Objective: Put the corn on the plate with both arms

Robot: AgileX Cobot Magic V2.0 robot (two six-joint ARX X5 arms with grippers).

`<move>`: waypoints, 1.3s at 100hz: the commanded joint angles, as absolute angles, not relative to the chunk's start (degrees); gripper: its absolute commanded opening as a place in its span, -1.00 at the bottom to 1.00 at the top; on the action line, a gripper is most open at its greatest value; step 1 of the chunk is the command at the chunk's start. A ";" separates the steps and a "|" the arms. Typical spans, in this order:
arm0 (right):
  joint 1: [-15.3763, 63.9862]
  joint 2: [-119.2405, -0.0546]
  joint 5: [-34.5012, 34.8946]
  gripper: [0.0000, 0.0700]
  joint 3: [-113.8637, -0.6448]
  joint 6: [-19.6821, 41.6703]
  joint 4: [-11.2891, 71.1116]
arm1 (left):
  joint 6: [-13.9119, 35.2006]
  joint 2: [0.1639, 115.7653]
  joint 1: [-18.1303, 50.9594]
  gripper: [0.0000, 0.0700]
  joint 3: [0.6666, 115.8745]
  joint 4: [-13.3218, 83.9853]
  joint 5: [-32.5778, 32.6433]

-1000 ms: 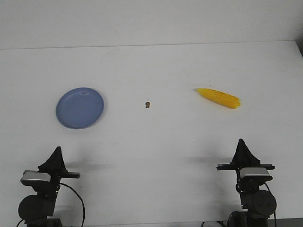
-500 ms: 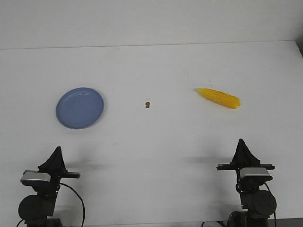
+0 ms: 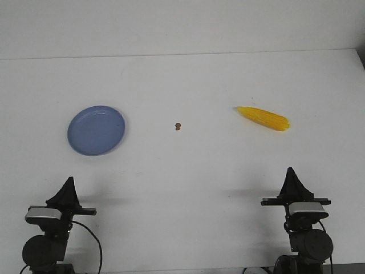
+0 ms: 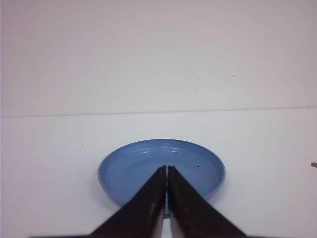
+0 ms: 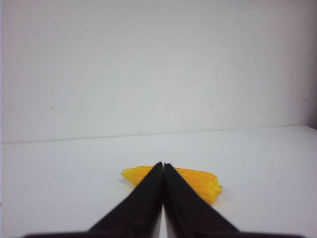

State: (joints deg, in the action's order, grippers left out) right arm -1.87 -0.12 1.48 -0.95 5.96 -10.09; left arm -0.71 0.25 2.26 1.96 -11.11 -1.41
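Observation:
The yellow corn [image 3: 263, 118] lies on the white table at the right, its pointed end toward the middle. The blue plate [image 3: 96, 129] sits at the left, with nothing on it. My left gripper [image 3: 69, 181] is shut and empty near the table's front edge, well short of the plate; in the left wrist view its tips [image 4: 165, 168] line up with the plate [image 4: 129, 163]. My right gripper [image 3: 291, 171] is shut and empty, well short of the corn; in the right wrist view its tips [image 5: 162, 164] point at the corn [image 5: 198, 179].
A tiny brown speck [image 3: 178, 126] lies on the table between plate and corn. The table's far edge meets a white wall. Both arm bases stand at the near edge.

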 commanded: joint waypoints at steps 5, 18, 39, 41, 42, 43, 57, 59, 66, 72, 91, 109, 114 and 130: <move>-1.85 -0.08 1.54 -1.00 -1.13 5.82 -10.55 | -0.60 0.30 2.22 -0.97 2.72 -11.03 -1.26; -1.80 -0.10 1.54 -1.00 -3.44 6.33 -7.66 | 0.34 0.80 2.22 -0.97 6.28 -6.13 -1.26; -1.80 -1.19 1.52 -1.00 -12.10 6.24 4.01 | 4.89 5.58 2.22 -0.97 14.00 -0.10 -1.26; -1.80 -1.50 1.52 -1.00 -13.10 6.26 5.17 | 5.54 6.31 2.22 -0.97 14.87 0.14 -1.26; -1.80 -1.76 1.52 -1.00 -13.85 6.24 5.98 | 5.82 6.68 2.22 -0.97 15.31 0.23 -1.26; -1.80 -1.85 1.50 -1.00 -14.11 6.24 6.24 | 6.13 7.07 2.20 -0.97 15.75 0.36 -1.26; -1.80 -6.07 1.48 -1.00 -21.26 6.11 12.58 | 7.84 13.80 2.20 -0.97 23.35 3.27 -1.26; -1.80 -6.85 1.48 -1.00 -22.33 5.89 13.47 | 7.81 14.92 2.20 -0.97 24.67 4.05 -1.23; -1.83 -10.07 1.48 -1.00 -26.09 5.23 17.04 | 7.53 19.00 2.20 -0.97 29.63 7.33 -1.26; -1.85 -13.19 1.45 -1.00 -29.50 5.10 20.91 | 6.31 22.55 2.20 -0.97 34.04 10.48 -1.23; -1.85 -24.05 1.48 -1.00 -40.77 5.10 34.83 | 2.33 32.86 2.20 -0.97 47.03 20.51 -1.23; -1.85 -33.06 1.48 -1.00 -49.12 5.13 42.89 | 2.35 41.28 2.20 -0.97 56.27 31.35 -1.23; -1.85 -34.92 1.48 -1.00 -50.65 5.13 43.86 | 2.35 43.44 2.20 -0.97 58.50 34.81 -1.26; -1.85 -38.48 1.50 -1.00 -52.40 5.15 44.14 | 2.35 48.27 2.20 -0.97 62.59 41.43 -1.26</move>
State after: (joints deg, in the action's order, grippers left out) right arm -1.87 -37.78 1.48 -51.37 5.76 44.27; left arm 2.98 47.33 2.26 61.01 40.45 -1.41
